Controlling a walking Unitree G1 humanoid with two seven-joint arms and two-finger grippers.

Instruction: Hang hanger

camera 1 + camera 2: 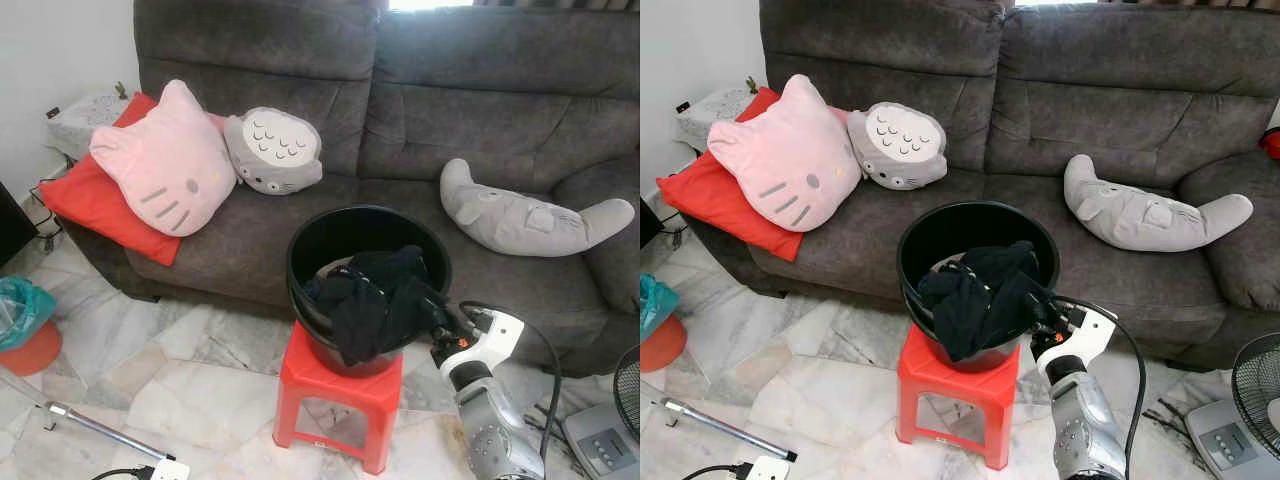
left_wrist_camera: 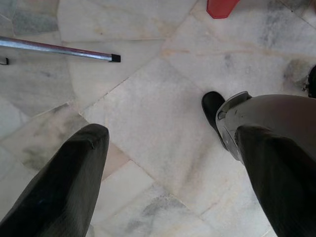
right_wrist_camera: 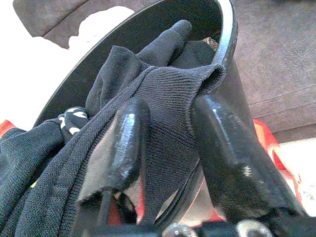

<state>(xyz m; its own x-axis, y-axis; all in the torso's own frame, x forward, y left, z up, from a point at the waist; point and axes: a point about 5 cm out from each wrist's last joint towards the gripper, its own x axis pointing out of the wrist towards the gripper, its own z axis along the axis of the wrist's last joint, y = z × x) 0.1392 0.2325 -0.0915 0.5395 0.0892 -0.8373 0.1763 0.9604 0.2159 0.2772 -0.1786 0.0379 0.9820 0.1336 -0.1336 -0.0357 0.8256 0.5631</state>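
A black bucket (image 1: 300,240) stands on a red plastic stool (image 1: 340,385) in front of the sofa. A heap of black clothing (image 1: 370,300) fills it and spills over the near rim. My right gripper (image 1: 432,305) reaches in at the bucket's right rim. In the right wrist view its fingers (image 3: 126,143) are parted, with a fold of the black knitted garment (image 3: 170,98) between them, right against the rim. My left gripper (image 2: 170,133) hangs idle above the marble floor, fingers wide apart and holding nothing.
The grey sofa (image 1: 450,100) carries a pink cat pillow (image 1: 165,160), a grey round plush (image 1: 272,150), a red cushion (image 1: 85,200) and a long grey plush (image 1: 520,215). A metal pole (image 1: 100,430) lies on the floor at left; a fan (image 1: 625,390) stands at right.
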